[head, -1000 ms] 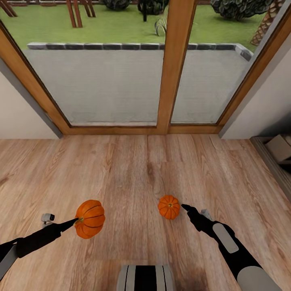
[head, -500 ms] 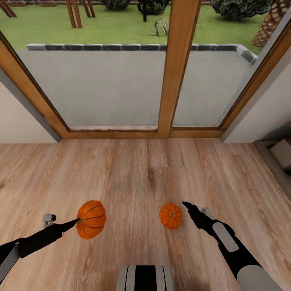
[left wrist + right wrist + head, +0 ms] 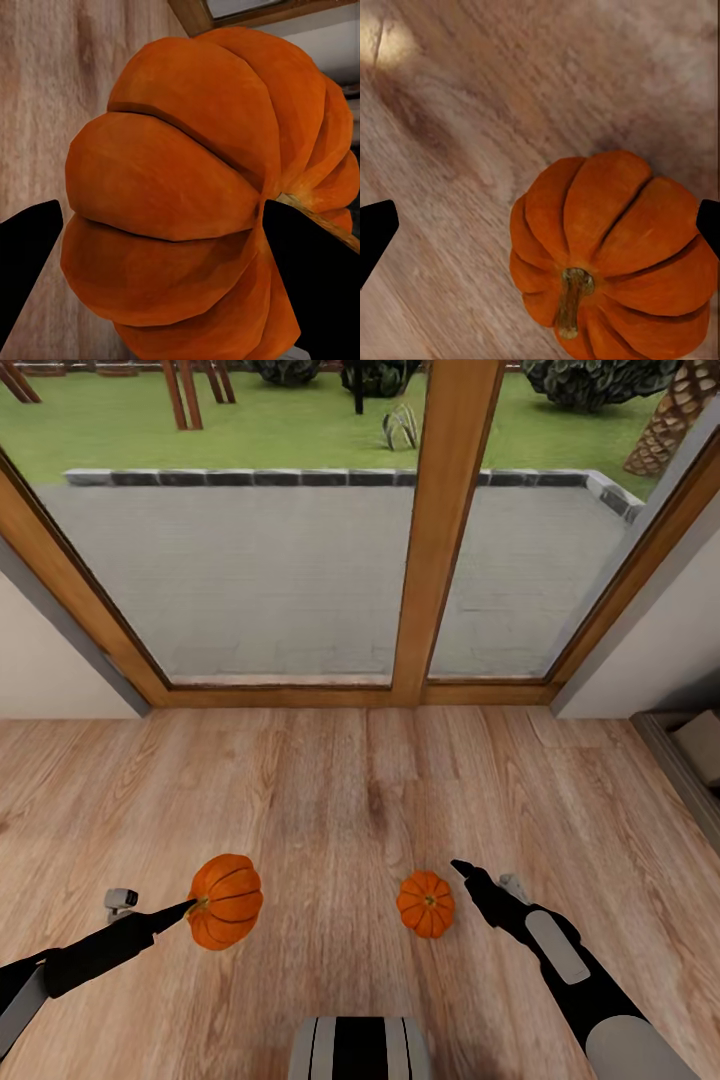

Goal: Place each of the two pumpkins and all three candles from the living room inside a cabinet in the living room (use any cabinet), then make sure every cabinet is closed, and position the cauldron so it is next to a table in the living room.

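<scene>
The left gripper (image 3: 192, 906) has its jaws closed on a ribbed orange pumpkin (image 3: 225, 901) at seven o'clock. The right gripper (image 3: 460, 868), jaws spread, hangs over a second ribbed orange pumpkin (image 3: 426, 904) on the wooden floor (image 3: 330, 790) at five o'clock.

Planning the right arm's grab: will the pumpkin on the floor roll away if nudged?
Probably not. The pumpkin is round but sits upright on smooth floor, stem up, so a nudge is unlikely to roll it. Its ribs may give the open right pincer some purchase. It looks rigid, not squashy.
</scene>
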### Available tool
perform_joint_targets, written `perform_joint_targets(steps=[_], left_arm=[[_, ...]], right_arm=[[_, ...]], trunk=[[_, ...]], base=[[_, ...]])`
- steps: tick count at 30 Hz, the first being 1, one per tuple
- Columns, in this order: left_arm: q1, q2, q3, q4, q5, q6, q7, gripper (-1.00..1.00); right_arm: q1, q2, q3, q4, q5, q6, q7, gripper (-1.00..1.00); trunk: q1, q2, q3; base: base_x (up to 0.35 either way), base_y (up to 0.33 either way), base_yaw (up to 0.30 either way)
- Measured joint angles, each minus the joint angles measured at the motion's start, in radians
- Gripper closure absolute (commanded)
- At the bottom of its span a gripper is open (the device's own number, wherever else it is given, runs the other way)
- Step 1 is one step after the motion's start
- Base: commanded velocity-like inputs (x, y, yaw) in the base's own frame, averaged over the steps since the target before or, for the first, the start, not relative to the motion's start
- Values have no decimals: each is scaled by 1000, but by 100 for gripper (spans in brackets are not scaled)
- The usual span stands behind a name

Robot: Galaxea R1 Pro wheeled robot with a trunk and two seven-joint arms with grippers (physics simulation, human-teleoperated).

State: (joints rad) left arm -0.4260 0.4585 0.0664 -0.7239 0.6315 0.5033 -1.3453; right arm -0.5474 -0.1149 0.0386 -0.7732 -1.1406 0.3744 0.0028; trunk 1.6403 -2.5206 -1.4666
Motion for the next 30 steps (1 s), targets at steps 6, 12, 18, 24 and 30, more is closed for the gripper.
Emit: perform_joint_targets(steps=[6, 12, 18, 24, 30], left_arm=[[0, 0, 0, 0, 0, 0, -1, 100], [0, 0, 0, 0, 0, 0, -1, 100], [0, 0, -1, 0, 0, 1, -1, 100], [0, 0, -2, 0, 0, 1, -1, 100], [0, 0, -1, 0, 0, 1, -1, 100]], right_arm=[[0, 0, 1, 1, 3, 0, -6, -100], [0, 1, 3, 4, 4, 1, -8, -100], [0, 1, 3, 6, 4, 2, -10, -100], [0, 1, 4, 9, 5, 2, -18, -100], [0, 1, 8, 11, 7, 7, -20, -100]], trunk=[[2, -1, -15], [5, -2, -39], [7, -4, -62], [10, -5, -85], [13, -7, -108]], base=[[1, 0, 0], [0, 0, 0], [0, 0, 0], [0, 0, 0], [0, 0, 0]])
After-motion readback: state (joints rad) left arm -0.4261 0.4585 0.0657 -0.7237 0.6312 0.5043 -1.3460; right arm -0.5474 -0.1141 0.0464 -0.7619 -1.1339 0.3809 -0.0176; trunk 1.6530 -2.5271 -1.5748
